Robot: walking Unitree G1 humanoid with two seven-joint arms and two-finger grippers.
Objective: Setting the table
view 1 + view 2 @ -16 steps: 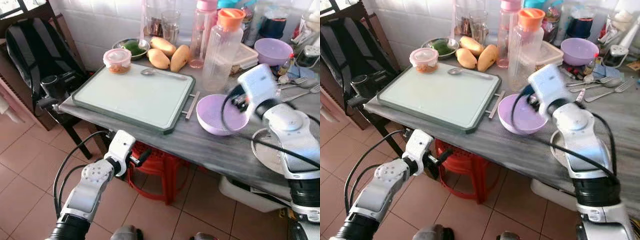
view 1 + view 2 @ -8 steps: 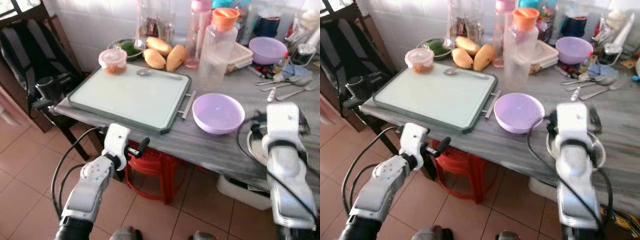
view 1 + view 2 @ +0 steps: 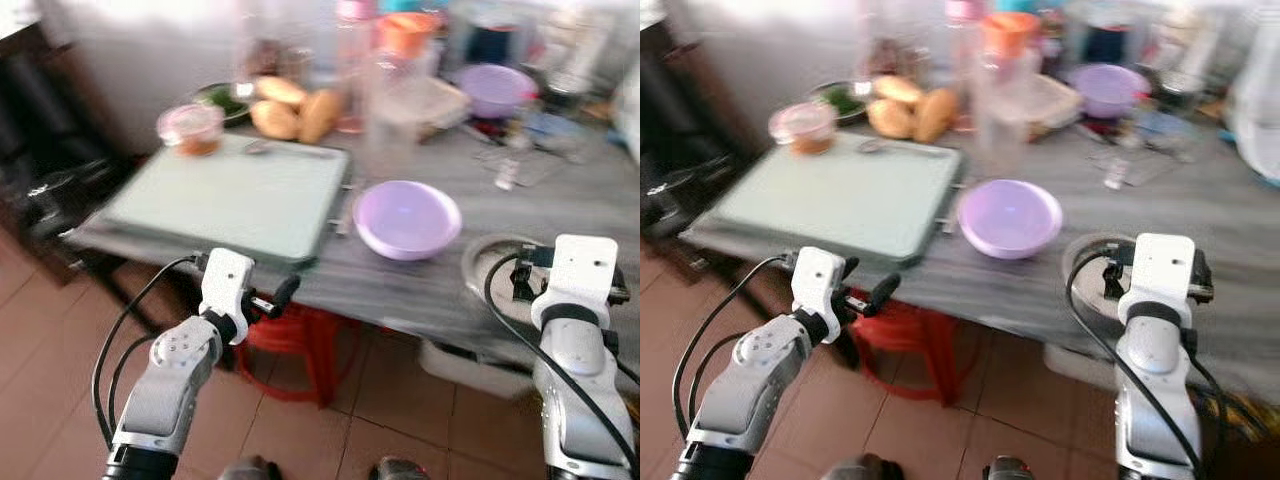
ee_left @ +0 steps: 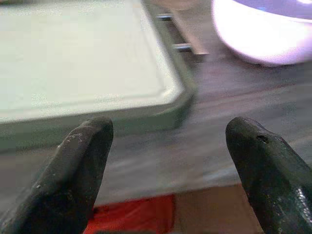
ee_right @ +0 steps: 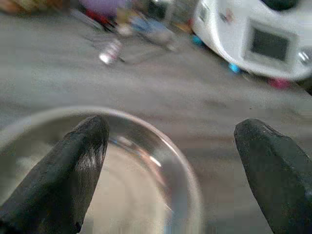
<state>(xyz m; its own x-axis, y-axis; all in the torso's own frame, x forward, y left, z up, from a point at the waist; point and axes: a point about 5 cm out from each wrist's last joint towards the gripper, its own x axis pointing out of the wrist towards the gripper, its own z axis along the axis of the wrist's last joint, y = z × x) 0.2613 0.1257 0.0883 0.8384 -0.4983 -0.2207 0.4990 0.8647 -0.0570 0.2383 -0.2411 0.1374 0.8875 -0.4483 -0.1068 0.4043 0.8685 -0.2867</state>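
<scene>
Where tiles [image 3: 330, 430] end, grey counter [image 3: 560, 210] stands cluttered.

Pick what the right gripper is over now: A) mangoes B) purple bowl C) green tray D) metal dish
D: the right gripper, fingers spread, sits over the round metal dish near the table edge; the purple bowl lies beside it, toward the tray.

Three yellow mangoes [image 3: 288, 113] lay at the back of the grey table [image 3: 560, 215], near a small tub with a pink lid [image 3: 190, 127]. A red stool [image 3: 290, 345] stood under the table. A white machine [image 5: 253, 39] sat further along.
</scene>
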